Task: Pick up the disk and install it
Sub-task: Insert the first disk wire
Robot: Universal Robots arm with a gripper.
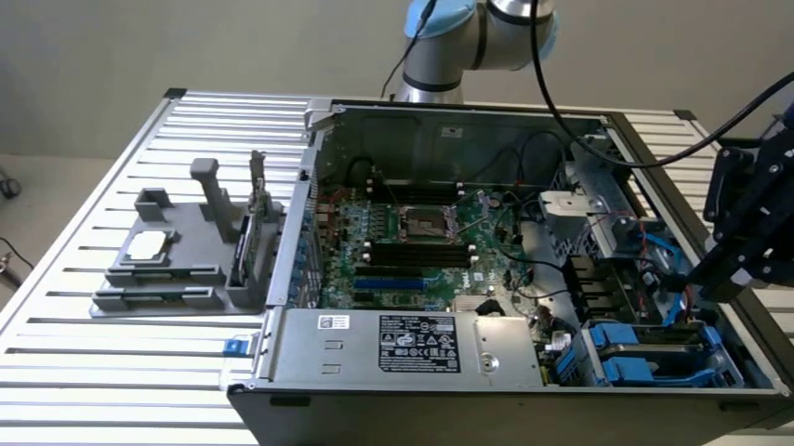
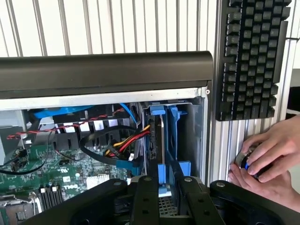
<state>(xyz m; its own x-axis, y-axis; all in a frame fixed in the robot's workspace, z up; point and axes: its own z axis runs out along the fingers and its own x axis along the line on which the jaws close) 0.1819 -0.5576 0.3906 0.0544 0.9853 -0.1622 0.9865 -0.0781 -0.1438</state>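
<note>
The open computer case (image 1: 496, 269) lies on the slatted metal table (image 1: 74, 372), its motherboard (image 1: 416, 246) exposed and the silver power supply box (image 1: 403, 344) along the near edge; the arm reaches over the case from the exterior view's right, and its gripper (image 1: 732, 269) hangs above the drive bays (image 1: 645, 353) in the near right corner; in the wrist view the gripper (image 2: 164, 187) has its two black fingers (image 2: 146, 197) close together on either side of a blue carrier edge, but it is part open and clear of the disk (image 2: 161, 140), which stands on edge, slotted down into the blue bay; by my judgement the pick-up is done and the disk is largely seated, with perhaps a final push left; off the case, a person's hands (image 2: 267, 159) rest on a small round device beside a black keyboard (image 2: 251, 56).
</note>
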